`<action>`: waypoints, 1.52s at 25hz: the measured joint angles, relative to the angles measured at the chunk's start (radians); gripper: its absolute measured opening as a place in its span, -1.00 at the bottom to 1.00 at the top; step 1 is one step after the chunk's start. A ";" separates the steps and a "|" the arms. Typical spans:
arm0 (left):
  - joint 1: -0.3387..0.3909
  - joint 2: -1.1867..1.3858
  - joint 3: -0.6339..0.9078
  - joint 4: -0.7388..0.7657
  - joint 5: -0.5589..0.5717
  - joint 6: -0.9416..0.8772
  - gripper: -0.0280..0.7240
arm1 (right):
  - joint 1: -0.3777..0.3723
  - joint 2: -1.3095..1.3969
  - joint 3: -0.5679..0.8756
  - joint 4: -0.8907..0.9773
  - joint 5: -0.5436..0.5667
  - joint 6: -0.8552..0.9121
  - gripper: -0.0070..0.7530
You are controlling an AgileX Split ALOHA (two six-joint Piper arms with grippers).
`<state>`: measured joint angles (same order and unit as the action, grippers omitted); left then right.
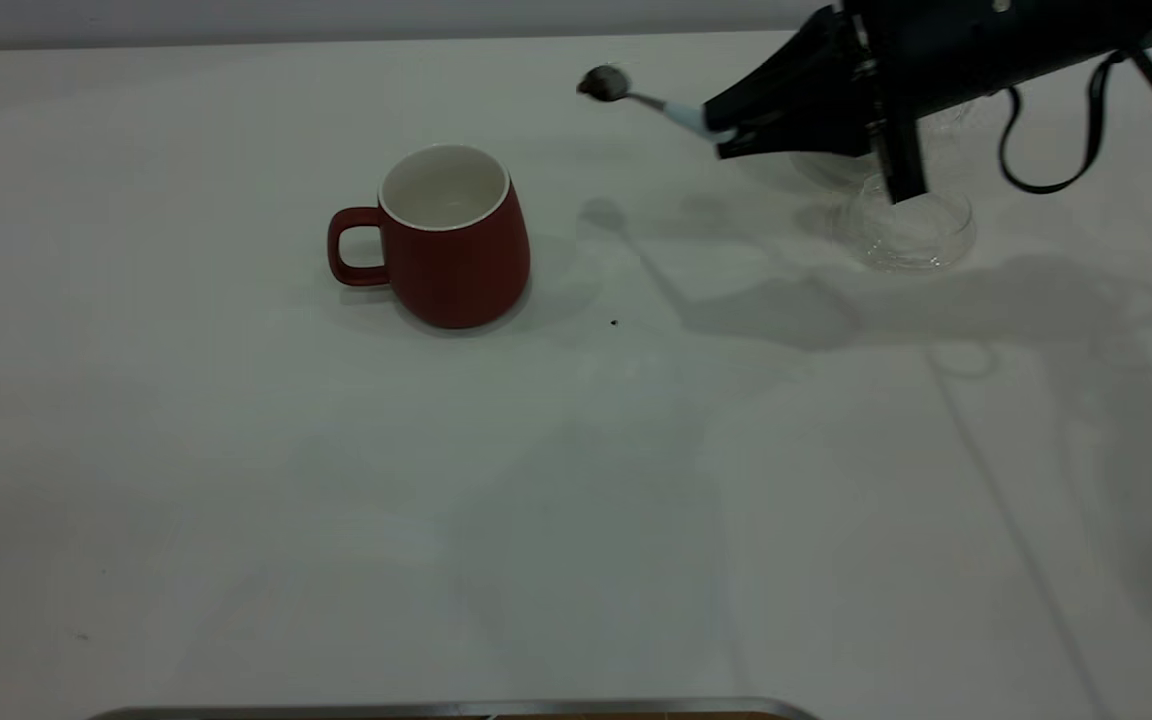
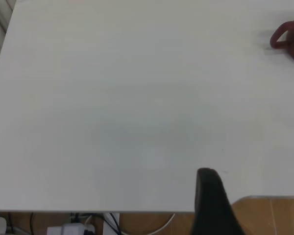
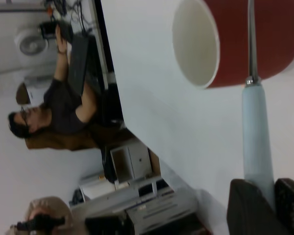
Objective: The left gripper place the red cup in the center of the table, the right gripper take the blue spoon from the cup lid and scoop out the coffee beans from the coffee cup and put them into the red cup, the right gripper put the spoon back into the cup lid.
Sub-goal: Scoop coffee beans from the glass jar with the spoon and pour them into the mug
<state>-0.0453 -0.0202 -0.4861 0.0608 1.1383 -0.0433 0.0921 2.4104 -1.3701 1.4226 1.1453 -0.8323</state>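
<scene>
The red cup (image 1: 451, 235) stands upright left of the table's (image 1: 576, 480) middle, handle to the left, white inside with nothing showing in it. My right gripper (image 1: 726, 135) hovers at the back right, shut on the blue spoon (image 1: 684, 117). The spoon's dark-looking bowl points toward the cup, in the air to its right. In the right wrist view the pale handle (image 3: 257, 132) runs from my gripper (image 3: 272, 200) toward the red cup (image 3: 245, 39). Clear glassware (image 1: 911, 235) sits under the right arm; I cannot tell cup lid from coffee cup. My left gripper (image 2: 210, 196) is parked at the table's near edge.
A tiny dark speck (image 1: 614, 322) lies right of the cup. A black cable loop (image 1: 1046, 140) hangs from the right arm. A metal strip (image 1: 456, 710) borders the near table edge. A seated person (image 3: 54, 107) and shelving are beyond the table.
</scene>
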 joint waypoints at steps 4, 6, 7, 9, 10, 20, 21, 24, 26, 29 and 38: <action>0.000 0.000 0.000 0.000 0.000 0.000 0.44 | 0.046 0.000 0.000 0.000 0.000 0.000 -0.71; 0.000 0.000 0.000 0.000 0.000 0.000 0.44 | 0.068 0.000 0.000 0.000 0.000 0.000 -0.71; 0.000 0.000 0.000 0.000 0.000 0.000 0.44 | 0.078 0.000 0.000 -0.001 0.000 0.000 -0.71; 0.000 0.000 0.000 0.000 0.000 0.000 0.44 | 0.098 0.000 0.000 -0.001 0.000 0.000 -0.71; 0.000 0.000 0.000 0.000 0.000 0.000 0.44 | 0.107 0.000 0.000 -0.001 0.000 0.000 -0.71; 0.000 0.000 0.000 0.000 0.000 0.000 0.44 | 0.165 0.000 0.000 -0.004 0.000 -0.001 -0.71; 0.000 0.000 0.000 0.000 0.000 0.000 0.44 | 0.167 0.000 0.000 -0.008 -0.003 -0.002 -0.71; 0.000 0.000 0.000 0.000 0.000 0.003 0.44 | 0.174 0.000 0.000 -0.026 -0.037 -0.011 -0.71; 0.000 0.000 0.000 0.000 0.000 0.003 0.44 | 0.178 0.000 0.000 -0.030 -0.072 -0.026 -0.71; 0.000 0.000 0.000 0.000 0.000 0.003 0.44 | 0.186 0.000 0.000 -0.031 -0.122 -0.057 -0.71; 0.000 0.000 0.000 0.000 0.000 0.003 0.44 | 0.206 0.000 0.000 -0.068 -0.213 -0.152 -0.71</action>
<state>-0.0453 -0.0202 -0.4861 0.0608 1.1383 -0.0401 0.2976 2.4104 -1.3701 1.3549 0.9325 -0.9846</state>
